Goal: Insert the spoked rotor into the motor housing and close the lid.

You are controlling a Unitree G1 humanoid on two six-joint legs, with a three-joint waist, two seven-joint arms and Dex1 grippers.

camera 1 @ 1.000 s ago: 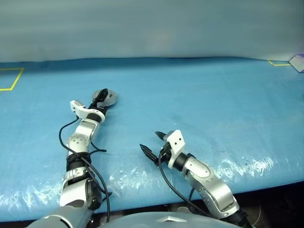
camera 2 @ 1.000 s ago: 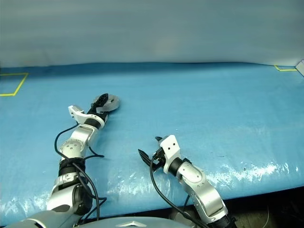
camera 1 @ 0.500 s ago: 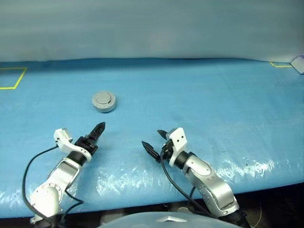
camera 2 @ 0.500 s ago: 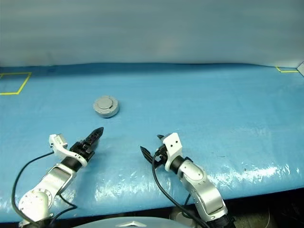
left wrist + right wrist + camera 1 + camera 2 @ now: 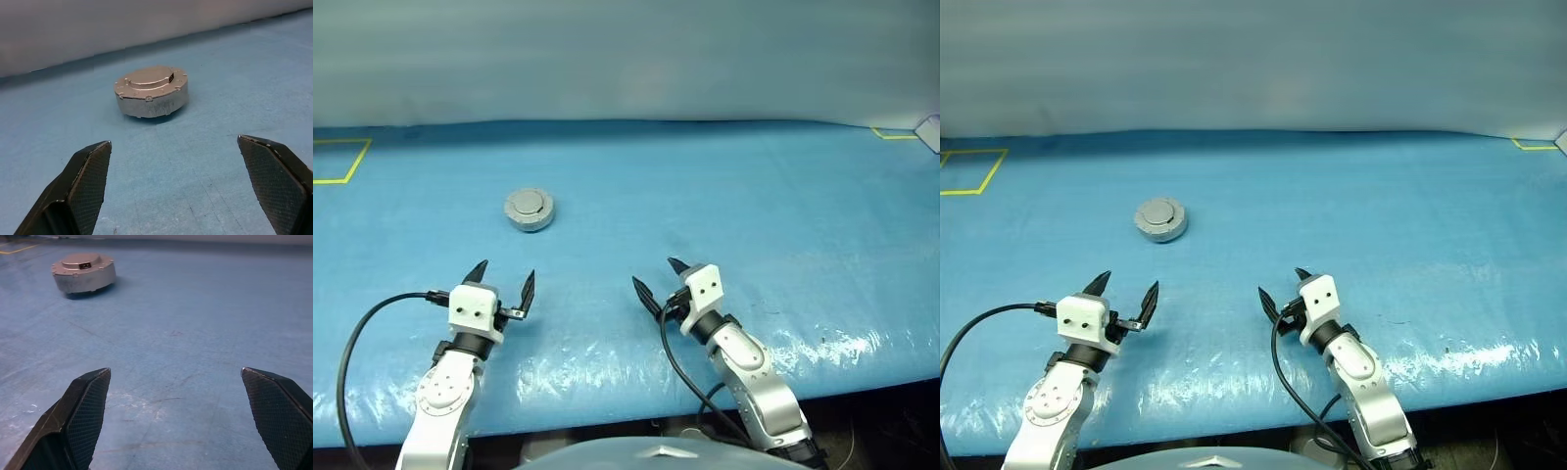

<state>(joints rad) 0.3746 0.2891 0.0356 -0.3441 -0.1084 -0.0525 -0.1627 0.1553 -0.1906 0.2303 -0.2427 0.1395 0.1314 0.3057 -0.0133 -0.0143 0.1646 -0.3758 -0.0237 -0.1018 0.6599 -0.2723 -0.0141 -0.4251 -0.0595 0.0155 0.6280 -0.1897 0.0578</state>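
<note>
The motor housing (image 5: 155, 104) is a round grey drum on the blue table, left of centre and well ahead of both arms. The lid (image 5: 529, 204) lies flat on it, plain grey face with a raised round boss upward. The spoked rotor is hidden. My left gripper (image 5: 503, 278) hovers open near the front edge, pointing at the housing, a good gap short of it, with nothing between its fingers. My right gripper (image 5: 656, 276) is open and empty too, to the right of the left one. In the right wrist view the housing (image 5: 84, 273) sits far off to one side.
The blue table cover (image 5: 724, 196) runs wide, with its front edge just behind my grippers. Yellow tape corners mark the far left (image 5: 340, 162) and the far right (image 5: 889, 132). A small pale object (image 5: 929, 129) sits at the far right edge.
My left gripper has left the housing and drawn back toward the front edge, rolling so its fingers stand side by side. The housing stays put, lid down. My right gripper drifted slightly right.
</note>
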